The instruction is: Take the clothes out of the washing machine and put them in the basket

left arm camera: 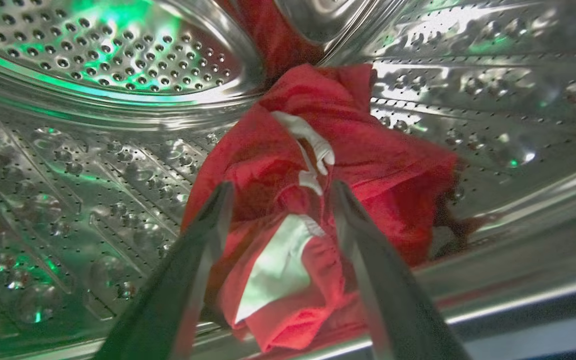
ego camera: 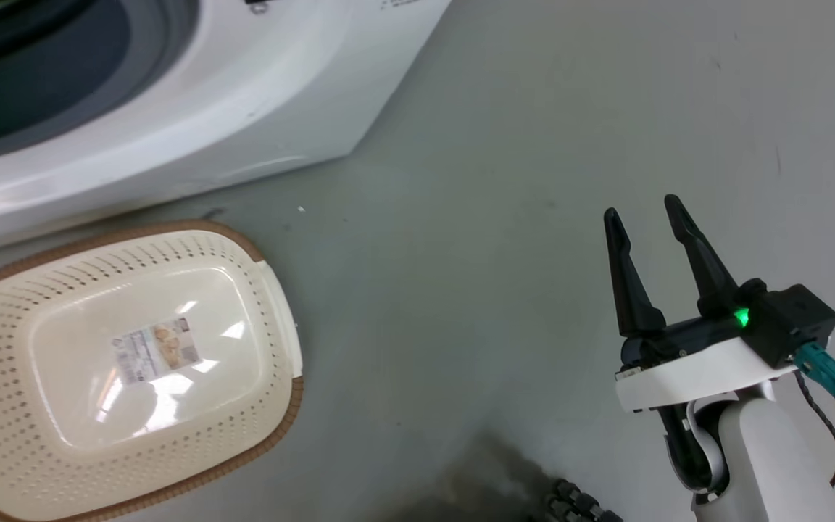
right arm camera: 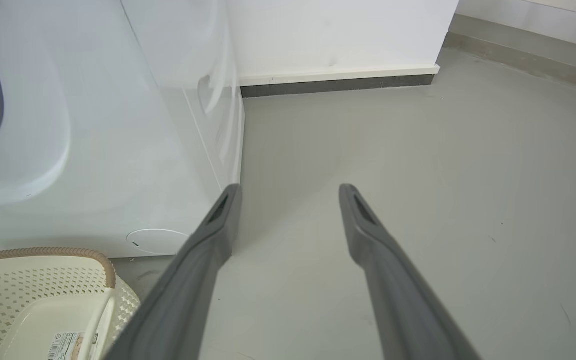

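Reaching inside the washing machine, left tool faces the clothes — fingers apart, empty.

Bare laundry corner, more utility room than furnished home

A large white front-loading washing machine stands at 11 o'clock in the head view, directly on a smooth grey floor. A cream perforated basket sits on the floor just in front of it at 8 o'clock. The left wrist view looks into the perforated steel drum, where red clothes lie. In the right wrist view a plain white wall with a dark skirting strip runs across at 12 o'clock and meets the machine's side.
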